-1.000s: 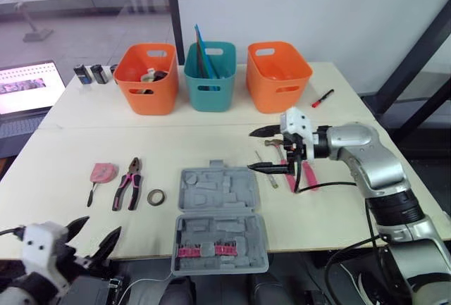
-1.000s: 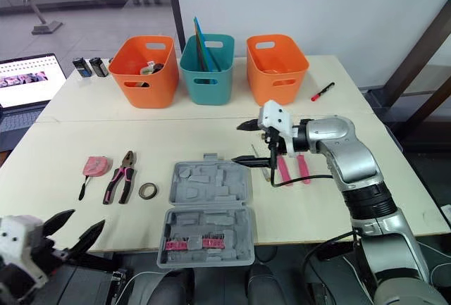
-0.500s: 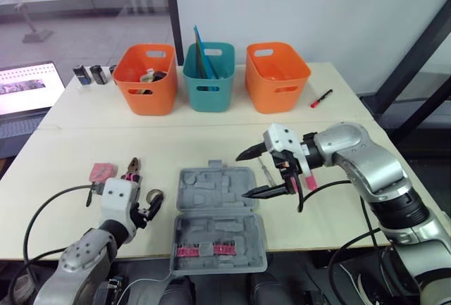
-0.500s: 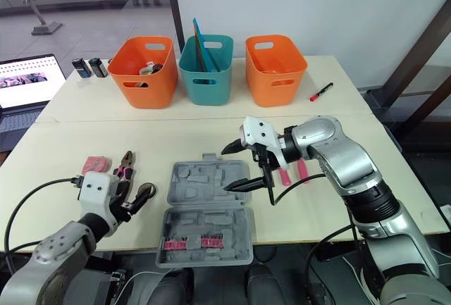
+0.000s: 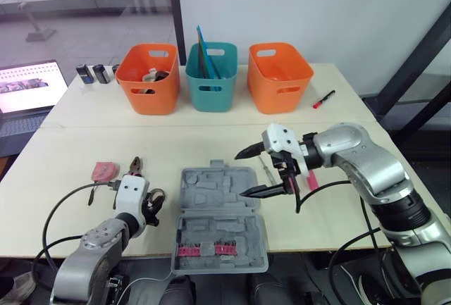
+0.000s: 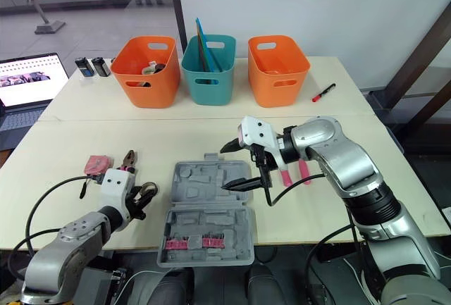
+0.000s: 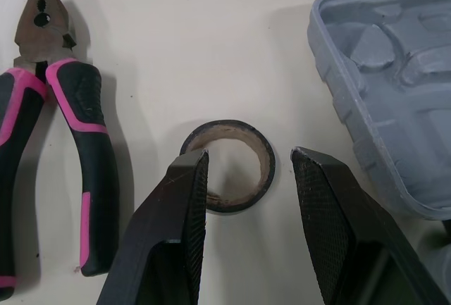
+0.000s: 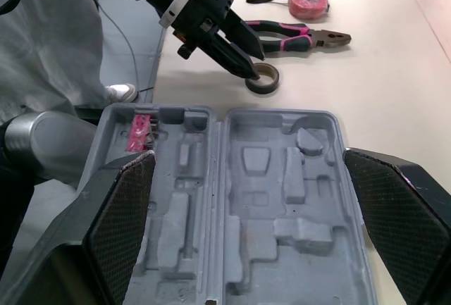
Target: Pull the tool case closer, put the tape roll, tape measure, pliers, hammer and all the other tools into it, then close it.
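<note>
Straddling the tape roll [image 7: 229, 203] on the worktop [image 5: 70, 143], the left pincer [image 7: 246, 157] was spread open, the right pincer [image 5: 239, 175] gaped over the open tool case [image 5: 218, 217], and no tool seemed packed yet, pliers [image 7: 63, 150] and tape measure [image 5: 103, 171] lying outside.

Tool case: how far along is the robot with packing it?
The tool case lies open near the front edge of the table, so pulling looks done. The left gripper, open, straddles the tape roll. The pliers, tape measure and pink-handled tools lie outside; the right gripper hovers open over the case. Closing comes last.
</note>
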Motion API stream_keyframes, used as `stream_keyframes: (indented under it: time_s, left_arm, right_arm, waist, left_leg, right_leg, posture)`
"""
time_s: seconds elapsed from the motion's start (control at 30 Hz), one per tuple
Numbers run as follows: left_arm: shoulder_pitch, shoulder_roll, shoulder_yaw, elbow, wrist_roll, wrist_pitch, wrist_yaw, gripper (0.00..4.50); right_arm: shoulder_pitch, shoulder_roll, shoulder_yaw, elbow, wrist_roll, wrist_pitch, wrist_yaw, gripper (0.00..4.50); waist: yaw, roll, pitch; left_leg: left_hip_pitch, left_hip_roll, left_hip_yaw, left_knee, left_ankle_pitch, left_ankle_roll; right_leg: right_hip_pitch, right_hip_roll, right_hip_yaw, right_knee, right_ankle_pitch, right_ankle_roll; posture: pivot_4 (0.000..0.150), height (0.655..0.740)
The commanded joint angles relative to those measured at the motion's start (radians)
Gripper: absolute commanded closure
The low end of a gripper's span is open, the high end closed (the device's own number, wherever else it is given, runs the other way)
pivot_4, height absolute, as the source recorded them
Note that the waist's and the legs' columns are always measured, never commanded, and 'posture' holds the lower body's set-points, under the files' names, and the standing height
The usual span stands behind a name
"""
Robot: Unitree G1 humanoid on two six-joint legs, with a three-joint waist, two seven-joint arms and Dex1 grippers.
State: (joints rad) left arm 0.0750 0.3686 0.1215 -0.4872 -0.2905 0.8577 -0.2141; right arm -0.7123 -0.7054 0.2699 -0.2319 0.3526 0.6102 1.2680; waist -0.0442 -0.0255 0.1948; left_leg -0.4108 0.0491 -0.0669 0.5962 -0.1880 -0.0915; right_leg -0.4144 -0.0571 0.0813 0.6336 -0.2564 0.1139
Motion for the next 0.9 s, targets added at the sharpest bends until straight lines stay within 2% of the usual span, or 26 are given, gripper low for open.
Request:
stream_keyframes:
  time_s: [0.03, 0.6, 0.63, 0.67, 0.73, 0.9]
  left_arm:
    - [-0.015, -0.001, -0.012, 0.003, 0.018, -0.036, -0.002, 2.52]
    - [-0.052, 0.002, -0.054, 0.116, 0.056, -0.095, -0.028, 2.52]
    - [-0.055, -0.002, -0.051, 0.119, 0.052, -0.092, -0.027, 3.06]
    - [-0.059, -0.002, -0.050, 0.120, 0.051, -0.091, -0.027, 3.36]
    - [-0.067, -0.007, -0.037, 0.121, 0.049, -0.095, -0.021, 4.42]
    - [-0.064, 0.022, -0.003, 0.060, 0.038, -0.080, -0.032, 4.47]
  right_arm:
    - [-0.011, 0.007, -0.002, -0.018, -0.004, -0.013, -0.014, 0.00]
    - [0.004, 0.025, 0.003, -0.054, 0.012, 0.004, -0.047, 0.00]
    - [0.004, 0.026, 0.003, -0.049, 0.010, 0.000, -0.048, 0.00]
    - [0.004, 0.026, 0.003, -0.045, 0.009, -0.004, -0.048, 0.00]
    - [0.003, 0.026, 0.003, -0.036, 0.006, -0.013, -0.047, 0.00]
    - [0.003, 0.027, 0.008, -0.019, 0.002, -0.031, -0.043, 0.00]
  waist:
    - [0.000, 0.000, 0.000]
    - [0.000, 0.000, 0.000]
    - [0.000, 0.000, 0.000]
    - [0.001, 0.000, 0.000]
    - [0.000, 0.000, 0.000]
    - [0.000, 0.000, 0.000]
  left_leg:
    - [0.000, 0.000, 0.000, 0.000, 0.000, 0.000]
    - [0.000, 0.000, 0.000, 0.000, 0.000, 0.000]
    - [0.000, 0.000, 0.000, 0.000, 0.000, 0.000]
    - [0.000, 0.000, 0.000, 0.000, 0.000, 0.000]
    - [0.000, 0.000, 0.000, 0.000, 0.000, 0.000]
    - [0.000, 0.000, 0.000, 0.000, 0.000, 0.000]
  right_leg:
    - [0.000, 0.000, 0.000, 0.000, 0.000, 0.000]
    - [0.000, 0.000, 0.000, 0.000, 0.000, 0.000]
    - [0.000, 0.000, 0.000, 0.000, 0.000, 0.000]
    - [0.000, 0.000, 0.000, 0.000, 0.000, 0.000]
    - [0.000, 0.000, 0.000, 0.000, 0.000, 0.000]
    - [0.000, 0.000, 0.000, 0.000, 0.000, 0.000]
  posture:
    - [0.150, 0.7364]
    - [0.150, 0.7364]
    - [0.150, 0.7364]
    - [0.150, 0.7364]
    - [0.150, 0.7364]
    - [0.150, 0.7364]
